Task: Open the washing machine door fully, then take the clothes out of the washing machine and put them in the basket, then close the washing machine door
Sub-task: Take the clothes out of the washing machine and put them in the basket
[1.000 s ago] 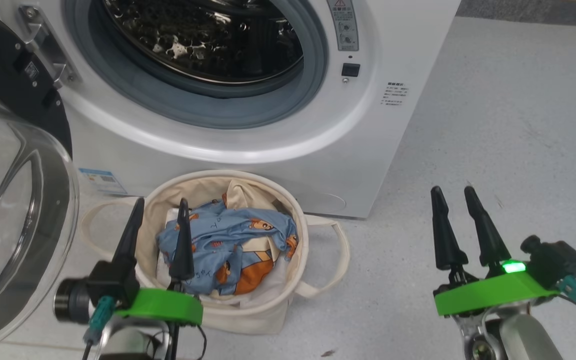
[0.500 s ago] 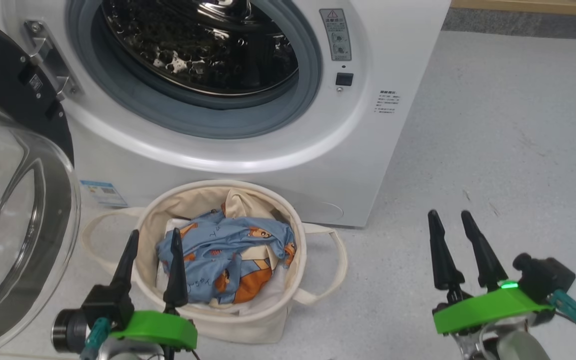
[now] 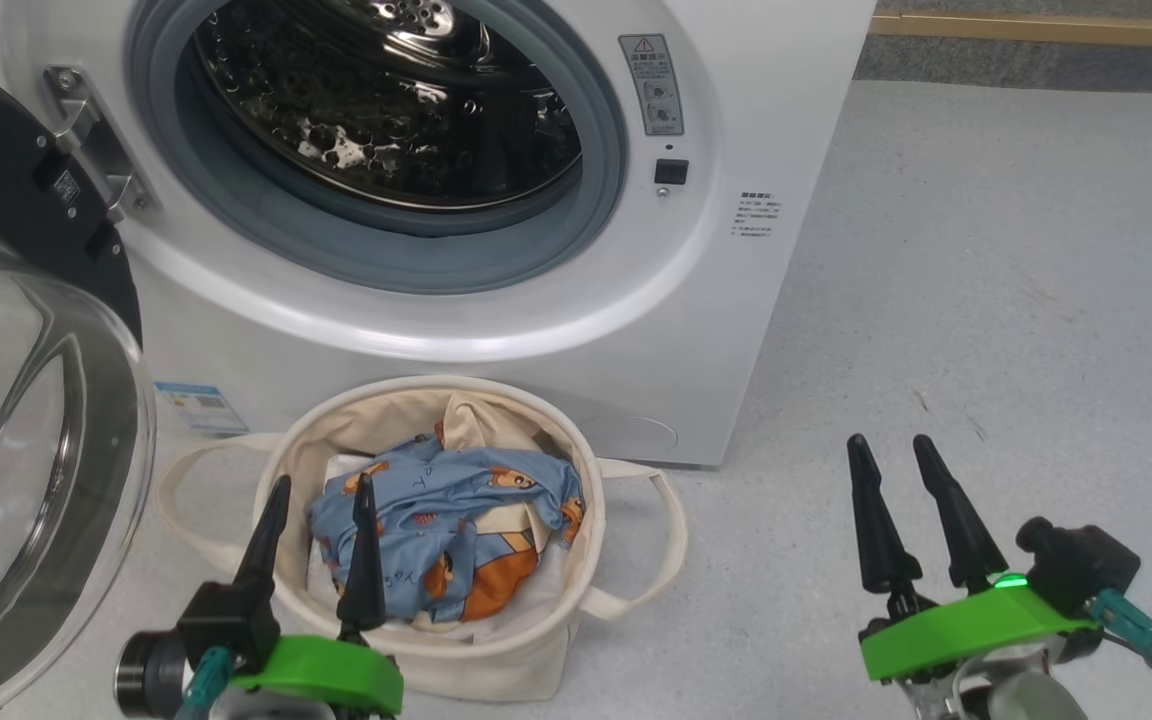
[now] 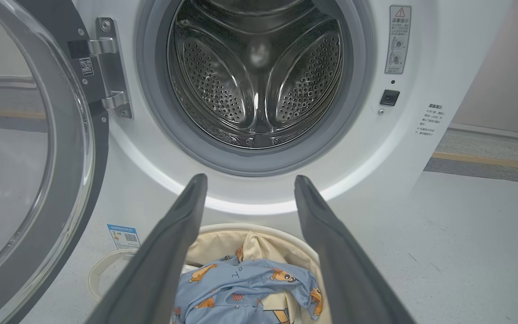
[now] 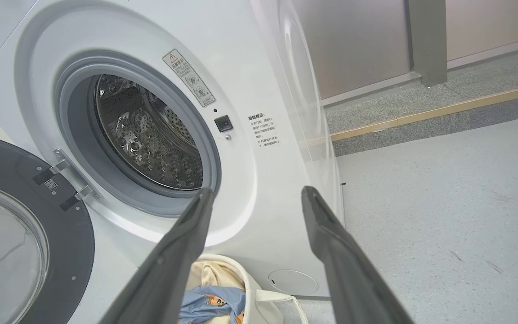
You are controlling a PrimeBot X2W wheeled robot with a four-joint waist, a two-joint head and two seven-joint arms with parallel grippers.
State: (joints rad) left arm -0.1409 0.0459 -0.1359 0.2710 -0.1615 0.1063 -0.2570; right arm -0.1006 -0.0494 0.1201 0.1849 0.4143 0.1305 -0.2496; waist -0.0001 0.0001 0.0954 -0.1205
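Swung wide left of washer (image 3: pixel 586 330): door (image 3: pixel 36 450). Heaped in basket (image 3: pixel 506 665), just before washer front: clothes (image 3: pixel 436 510). Spread, empty, over basket's near rim, near door glass: left gripper (image 3: pixel 325 480). Likewise released above floor (image 3: pixel 986 300), well right: right gripper (image 3: pixel 886 440).

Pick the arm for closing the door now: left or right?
Left, probably. The drum looks empty, the clothes lie in the basket. The washing machine door hangs open on the robot's left, beside the open left hand; the right hand sits farther away.
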